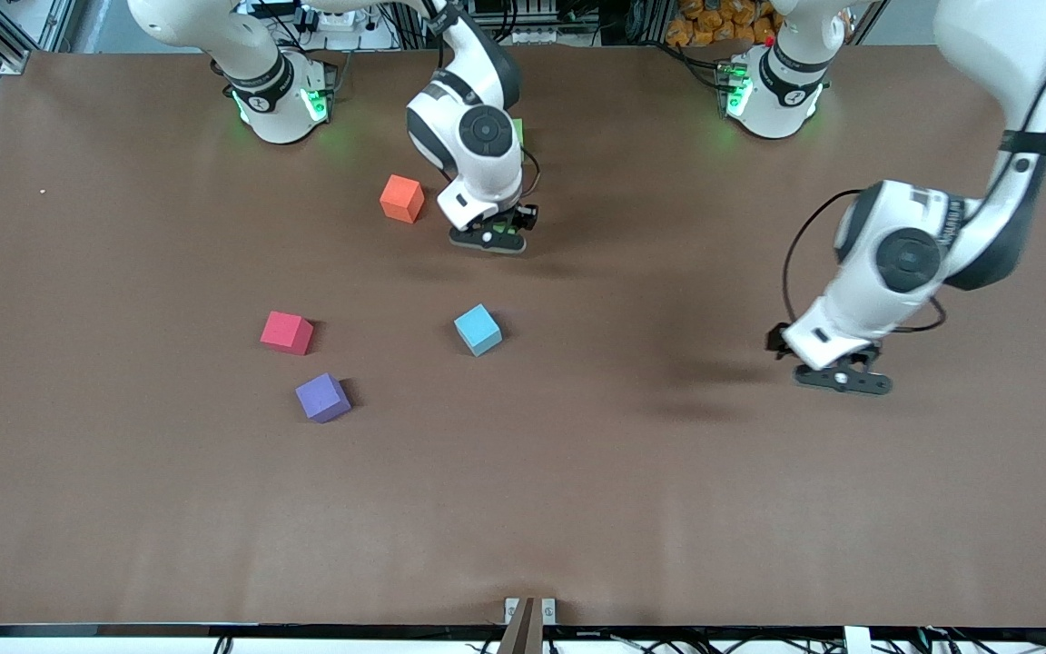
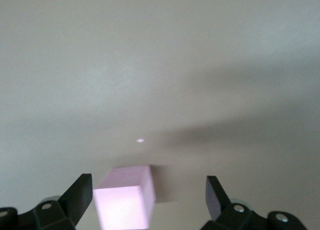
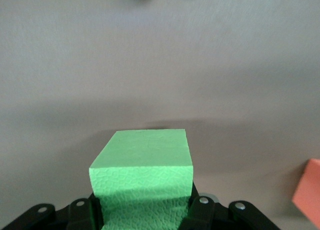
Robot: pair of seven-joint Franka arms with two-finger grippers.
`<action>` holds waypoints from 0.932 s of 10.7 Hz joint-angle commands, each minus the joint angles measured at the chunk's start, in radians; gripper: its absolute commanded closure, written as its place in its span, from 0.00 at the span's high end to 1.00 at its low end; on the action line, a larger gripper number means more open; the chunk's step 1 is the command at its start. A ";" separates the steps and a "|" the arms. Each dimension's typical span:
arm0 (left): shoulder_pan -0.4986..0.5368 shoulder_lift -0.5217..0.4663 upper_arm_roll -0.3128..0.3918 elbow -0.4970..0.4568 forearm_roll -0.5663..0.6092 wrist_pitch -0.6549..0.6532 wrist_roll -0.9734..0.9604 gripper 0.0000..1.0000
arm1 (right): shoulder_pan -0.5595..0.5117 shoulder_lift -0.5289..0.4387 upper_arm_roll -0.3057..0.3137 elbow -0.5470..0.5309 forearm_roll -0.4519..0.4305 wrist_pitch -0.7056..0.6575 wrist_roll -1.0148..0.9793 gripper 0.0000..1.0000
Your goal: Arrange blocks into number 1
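My right gripper (image 1: 489,238) is shut on a green block (image 3: 142,165) and holds it low over the table beside the orange block (image 1: 402,198), which also shows in the right wrist view (image 3: 307,192). My left gripper (image 1: 841,377) is open and raised at the left arm's end of the table. A light pink block (image 2: 125,200) lies below its fingers (image 2: 80,195), closer to one finger; the hand hides this block in the front view. The red block (image 1: 287,331), blue block (image 1: 478,329) and purple block (image 1: 323,398) lie apart, nearer the camera. The second pink block is out of view.
A sliver of green (image 1: 518,133) shows past the right arm's wrist, near the bases; it may be the second green block. The brown table (image 1: 577,509) stretches wide toward the front camera. Both arm bases stand along the table's edge farthest from the camera.
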 commanded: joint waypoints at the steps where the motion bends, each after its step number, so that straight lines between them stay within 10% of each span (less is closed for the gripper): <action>1: -0.008 -0.034 0.108 -0.044 -0.139 -0.006 0.244 1.00 | 0.057 -0.029 -0.010 -0.086 0.010 0.068 0.049 0.00; 10: -0.023 0.026 0.174 -0.104 -0.206 -0.005 0.214 1.00 | 0.116 -0.025 -0.009 -0.101 0.012 0.071 0.107 0.00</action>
